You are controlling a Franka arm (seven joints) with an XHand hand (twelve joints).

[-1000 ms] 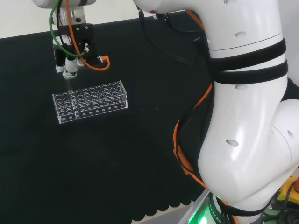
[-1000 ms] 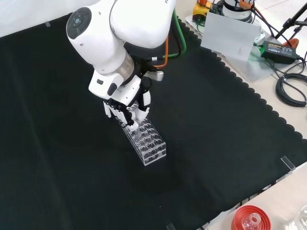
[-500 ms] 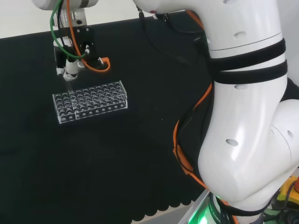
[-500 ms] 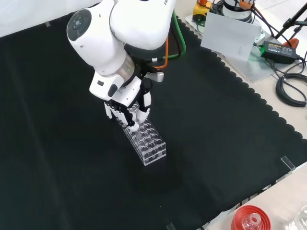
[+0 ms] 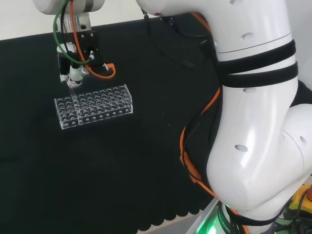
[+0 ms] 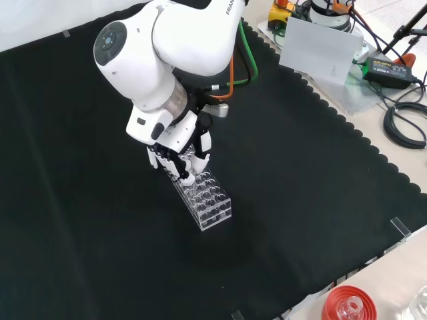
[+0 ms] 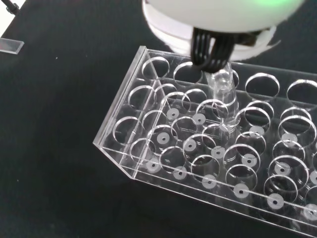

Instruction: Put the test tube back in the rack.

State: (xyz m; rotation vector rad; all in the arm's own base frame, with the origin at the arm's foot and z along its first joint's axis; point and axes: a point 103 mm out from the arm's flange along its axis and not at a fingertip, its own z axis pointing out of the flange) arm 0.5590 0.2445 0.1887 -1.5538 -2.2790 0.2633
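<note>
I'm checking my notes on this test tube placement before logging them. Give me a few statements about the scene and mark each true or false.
1. The hand is over one end of the rack. True.
2. The test tube lies flat on the black cloth. False: it hangs upright from the hand, its lower end at the rack's holes.
3. The rack is clear, with rows of round holes. True.
4. The rack is full of tubes. False: the holes seen in the wrist view are empty.
5. A red ribbed stand is at the front view's bottom edge. True.
</note>
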